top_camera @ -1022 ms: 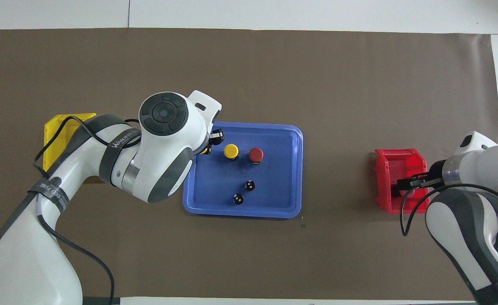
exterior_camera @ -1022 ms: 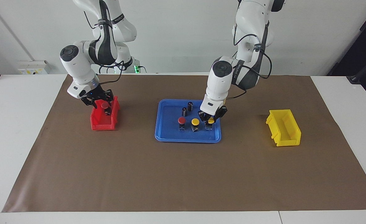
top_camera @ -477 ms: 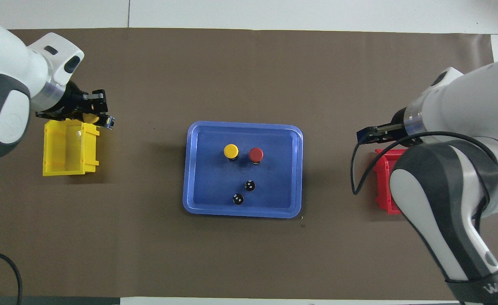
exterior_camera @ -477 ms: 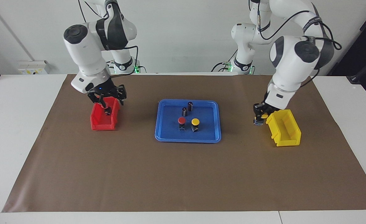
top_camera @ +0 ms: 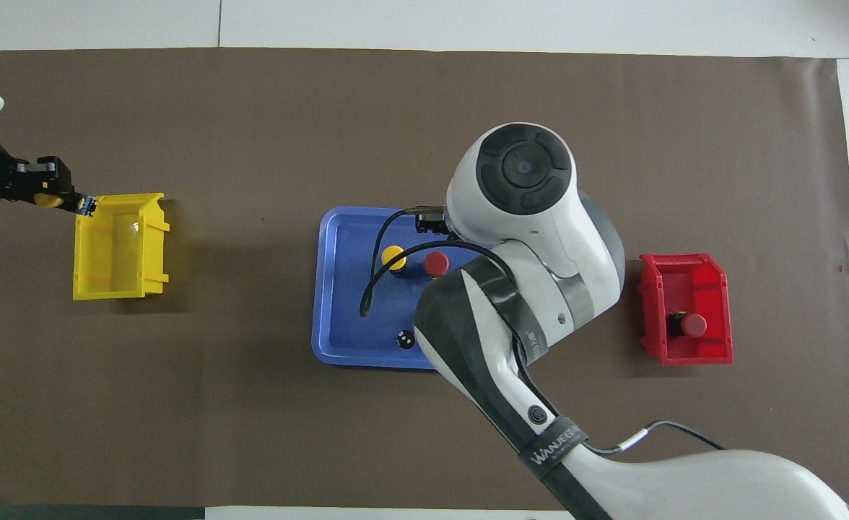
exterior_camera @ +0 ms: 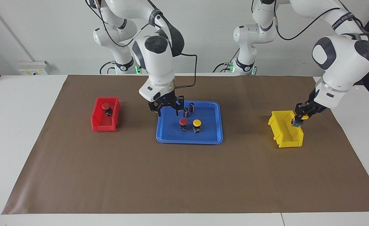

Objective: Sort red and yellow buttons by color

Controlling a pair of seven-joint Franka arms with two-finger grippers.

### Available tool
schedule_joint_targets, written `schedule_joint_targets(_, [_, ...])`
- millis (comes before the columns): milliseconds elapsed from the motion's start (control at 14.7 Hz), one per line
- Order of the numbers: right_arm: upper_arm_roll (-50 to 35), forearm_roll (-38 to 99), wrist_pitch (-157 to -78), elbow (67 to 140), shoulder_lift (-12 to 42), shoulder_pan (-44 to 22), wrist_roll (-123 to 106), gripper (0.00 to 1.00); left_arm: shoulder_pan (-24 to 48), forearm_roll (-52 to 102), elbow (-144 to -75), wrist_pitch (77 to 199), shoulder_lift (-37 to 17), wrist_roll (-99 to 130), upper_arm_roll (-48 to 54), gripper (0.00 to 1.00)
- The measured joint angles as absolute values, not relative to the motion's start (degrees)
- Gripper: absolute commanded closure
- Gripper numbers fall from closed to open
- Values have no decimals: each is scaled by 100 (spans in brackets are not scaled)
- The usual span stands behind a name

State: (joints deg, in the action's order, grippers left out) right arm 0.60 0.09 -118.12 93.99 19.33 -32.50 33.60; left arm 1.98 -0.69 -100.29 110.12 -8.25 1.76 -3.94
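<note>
The left hand (exterior_camera: 300, 118) was closed on a yellow button (exterior_camera: 303, 117), holding it in the air over the yellow bin (exterior_camera: 286, 133), at the edge of the bin toward the left arm's end of the surface (exterior_camera: 184, 175). In the overhead view the same hand (top_camera: 60, 196) and its button (top_camera: 50, 200) showed just off the bin's (top_camera: 118, 249) corner. The bin itself sat on the brown mat (exterior_camera: 184, 175) well apart from the tray.

The right hand (exterior_camera: 166, 108) hung with its fingers spread and nothing between them, over the part of the blue tray (exterior_camera: 189, 139) that lay farthest from the robots. In the overhead view the right arm covered much of the tray (top_camera: 338, 289), and the hand could not be seen there.

On the tray stood a red button (exterior_camera: 183, 123) and a second yellow button (exterior_camera: 197, 124) side by side, both upright. Two dark cylinders (exterior_camera: 189, 110) stood just nearer to the robots than these. From overhead the red (top_camera: 436, 264) and yellow (top_camera: 393, 258) caps showed beside each other.

Toward the right arm's end sat the red bin (exterior_camera: 105, 114), with another red button (exterior_camera: 106, 108) standing inside it, in the part nearer to the robots. The overhead view showed that button (top_camera: 688, 325) upright in the bin (top_camera: 684, 307)
</note>
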Motion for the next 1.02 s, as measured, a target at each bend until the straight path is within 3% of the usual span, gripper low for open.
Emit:
schedule_joint_targets(341, [67, -74, -12219, 9366, 2405, -3454, 3542, 24, 123, -79, -10864, 11561, -764, 179, -394, 98])
schedule_joint_targets(1022, [81, -162, -12220, 9586, 2434, -3465, 3544, 30, 51, -79, -12113, 12196, -319, 762, -315, 98])
